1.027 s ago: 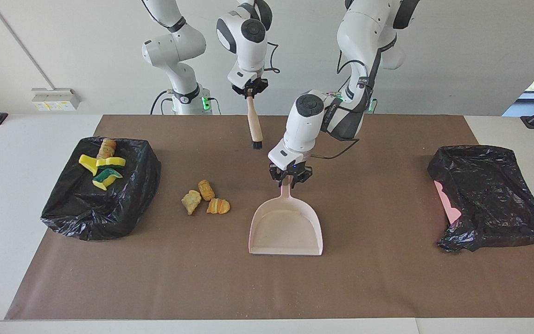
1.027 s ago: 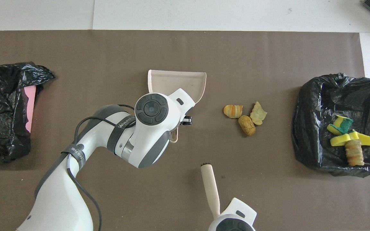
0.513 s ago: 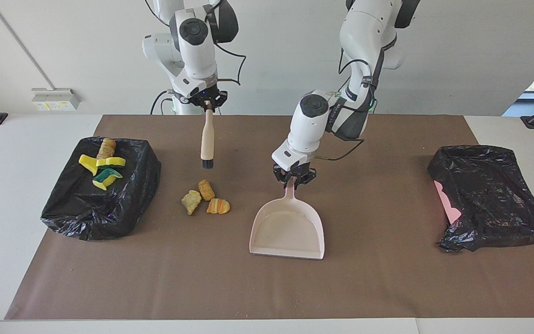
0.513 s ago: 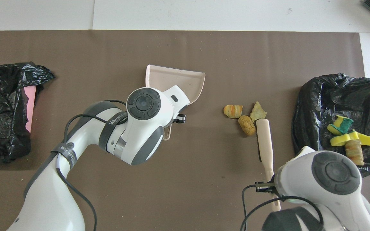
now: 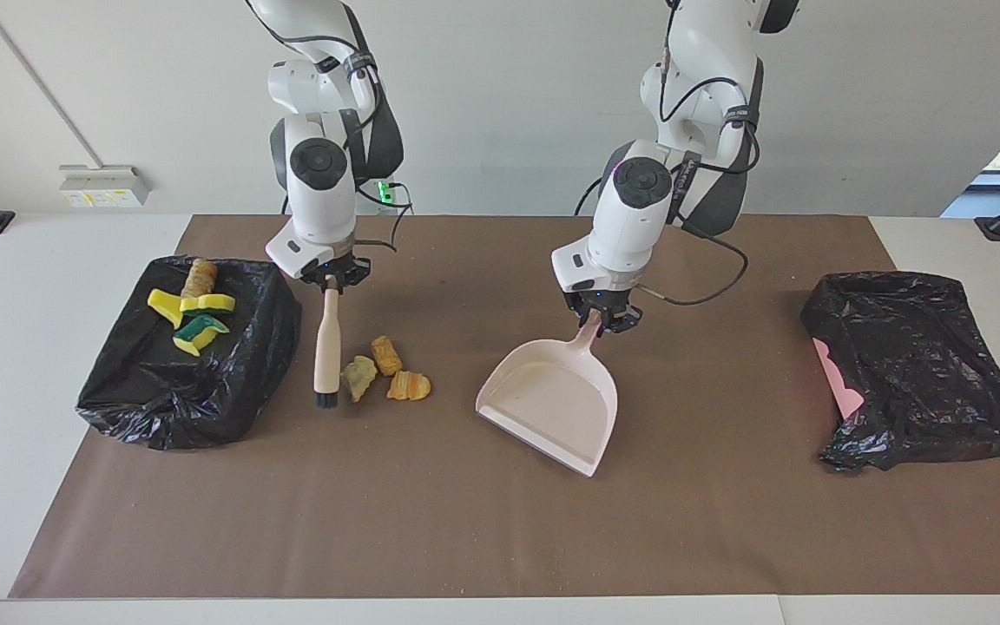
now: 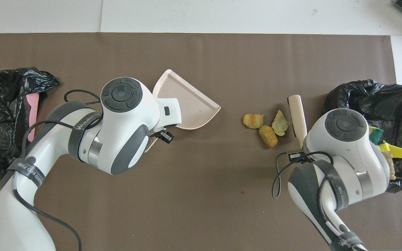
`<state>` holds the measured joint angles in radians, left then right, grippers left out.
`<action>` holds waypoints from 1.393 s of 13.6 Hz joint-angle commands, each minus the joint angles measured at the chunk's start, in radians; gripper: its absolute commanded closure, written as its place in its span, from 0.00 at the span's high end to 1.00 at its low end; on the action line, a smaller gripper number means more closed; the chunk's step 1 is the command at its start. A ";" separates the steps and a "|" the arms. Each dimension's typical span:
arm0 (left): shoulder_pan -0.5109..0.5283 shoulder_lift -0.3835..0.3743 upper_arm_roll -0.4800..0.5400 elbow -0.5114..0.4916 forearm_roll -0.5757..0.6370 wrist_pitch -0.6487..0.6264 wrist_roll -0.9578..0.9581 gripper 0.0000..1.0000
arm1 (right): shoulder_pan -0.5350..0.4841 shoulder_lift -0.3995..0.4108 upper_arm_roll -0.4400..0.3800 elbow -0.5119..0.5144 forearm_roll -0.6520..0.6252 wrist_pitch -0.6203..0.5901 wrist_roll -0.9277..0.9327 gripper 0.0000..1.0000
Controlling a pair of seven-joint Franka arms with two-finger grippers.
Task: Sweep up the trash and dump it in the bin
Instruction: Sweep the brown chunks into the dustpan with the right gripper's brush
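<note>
Robot lab: two table-mounted arms [image 5: 318, 165]

From above, the right arm's wrist covers part of the trash in the bin [image 6: 401, 104] at about three o'clock. The left arm hides the dustpan [image 6: 190, 106] handle. A pink thing [image 5: 838, 378] shows only partly under the second black bag [image 5: 917, 365].

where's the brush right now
The brush hangs bristles-down from the right gripper, between the bin with trash in it and the three loose scraps, toward the right arm's end of the table.
</note>
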<state>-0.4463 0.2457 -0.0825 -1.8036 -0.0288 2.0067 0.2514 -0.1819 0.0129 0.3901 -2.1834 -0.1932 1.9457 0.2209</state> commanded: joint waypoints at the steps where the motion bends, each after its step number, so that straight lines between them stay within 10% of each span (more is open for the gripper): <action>1: 0.000 -0.017 -0.007 -0.031 0.006 0.003 0.234 0.00 | -0.008 0.031 0.021 0.019 -0.028 -0.019 0.015 0.00; 6: -0.064 -0.048 -0.010 -0.115 0.059 0.052 0.253 0.00 | 0.004 0.062 0.024 0.007 0.013 -0.030 -0.015 0.00; 19: -0.072 -0.086 -0.011 -0.197 0.099 0.090 0.321 0.00 | 0.165 0.073 0.024 0.036 0.751 0.019 -0.081 0.00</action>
<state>-0.5171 0.1958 -0.0990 -1.9490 0.0559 2.0669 0.5507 -0.0080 0.0751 0.4108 -2.1693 0.4691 1.9622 0.1868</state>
